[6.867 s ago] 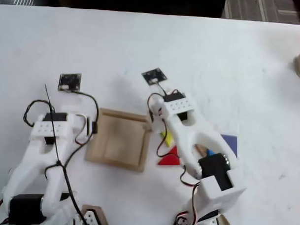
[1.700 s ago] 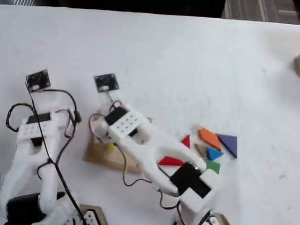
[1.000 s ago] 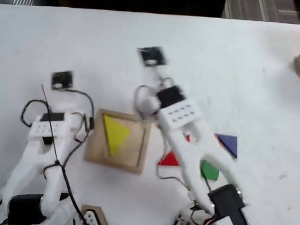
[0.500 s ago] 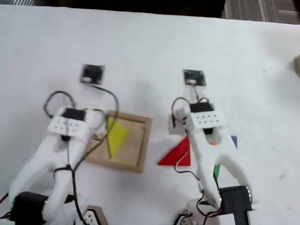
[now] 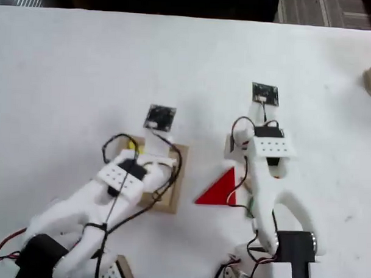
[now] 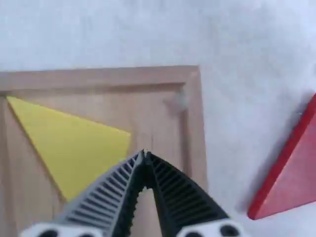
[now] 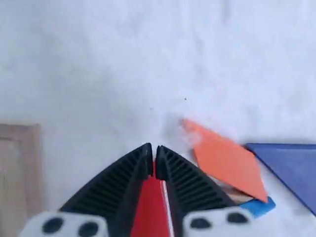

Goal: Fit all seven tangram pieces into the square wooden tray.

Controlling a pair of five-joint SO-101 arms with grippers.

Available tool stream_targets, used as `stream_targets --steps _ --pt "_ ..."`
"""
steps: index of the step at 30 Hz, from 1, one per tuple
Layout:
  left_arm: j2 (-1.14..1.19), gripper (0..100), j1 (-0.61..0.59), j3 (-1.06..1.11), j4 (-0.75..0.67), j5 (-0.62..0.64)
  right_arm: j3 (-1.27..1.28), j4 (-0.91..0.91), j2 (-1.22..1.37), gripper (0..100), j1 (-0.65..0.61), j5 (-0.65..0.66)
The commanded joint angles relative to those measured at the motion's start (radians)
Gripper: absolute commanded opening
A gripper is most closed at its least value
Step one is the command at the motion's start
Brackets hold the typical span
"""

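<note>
I have the square wooden tray (image 6: 98, 78) under my left gripper (image 6: 145, 157): pale wood with a raised rim, lying flat on the white table (image 5: 84, 62). The yellow triangle (image 6: 69, 143) lies flat inside it, its long edge running diagonally across the floor and one sharp corner tucked into a tray corner. The left fingers are pressed together with nothing between them, and they hang over the tray floor just beside the yellow piece. From above, the left arm (image 5: 120, 179) covers most of the tray, so I make out little more than its rim on the side facing the red triangle (image 5: 221, 190). That piece lies flat on the table beside the tray, one corner pointing toward the far edge and its right side partly hidden by the right arm and its cable. My right gripper (image 7: 153, 154) is closed too, above the red piece; I can't tell whether it touches. Past it lie an orange piece (image 7: 224, 158) and a blue triangle (image 7: 291, 168), which is cut off.
</note>
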Motion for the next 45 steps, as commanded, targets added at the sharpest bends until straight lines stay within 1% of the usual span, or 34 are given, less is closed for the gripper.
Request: stream_targets --steps 1,6,11,14,16,19,21,24,27,32,35,37,40,45 --pt "-0.005 2 -0.048 0.014 0.018 0.014 0.002 -0.013 -0.035 1.8 0.007 0.014" --pt "-0.005 2 -0.14 0.041 0.089 0.014 0.005 -0.024 -0.035 1.8 0.007 0.014" --pt "-0.007 2 -0.2 0.043 0.126 0.0 0.031 -0.068 -0.035 1.8 0.007 0.048" --pt "-0.008 2 -0.214 0.029 0.169 -0.094 0.032 -0.068 -0.035 1.8 0.007 0.048" --pt "-0.008 2 -0.214 -0.002 0.229 -0.146 0.032 -0.068 -0.035 1.8 0.007 0.049" --pt "-0.008 2 -0.223 -0.058 0.331 -0.189 0.032 -0.068 -0.035 1.8 0.007 0.049" --pt "-0.008 2 -0.248 -0.089 0.387 -0.218 0.032 -0.068 -0.035 1.8 0.007 0.049" --pt "-0.008 2 -0.308 -0.126 0.423 -0.282 0.032 -0.068 -0.035 1.8 0.007 0.049" --pt "-0.008 2 -0.381 -0.157 0.423 -0.319 0.032 -0.068 -0.035 1.8 0.007 0.049" --pt "-0.008 2 -0.472 -0.207 0.414 -0.316 0.032 -0.068 -0.035 1.8 0.007 0.048" --pt "-0.007 2 -0.521 -0.21 0.351 -0.315 0.032 -0.058 -0.039 1.8 0.004 0.044" --pt "-0.001 2 -0.561 -0.198 0.287 -0.313 0.021 -0.028 -0.045 1.8 -0.027 0.008" --pt "-0.001 2 -0.608 -0.17 0.196 -0.311 -0.041 0.03 -0.048 1.8 -0.105 -0.026" --pt "-0.001 2 -0.639 -0.161 0.135 -0.311 -0.146 0.079 -0.038 1.9 -0.214 -0.032"
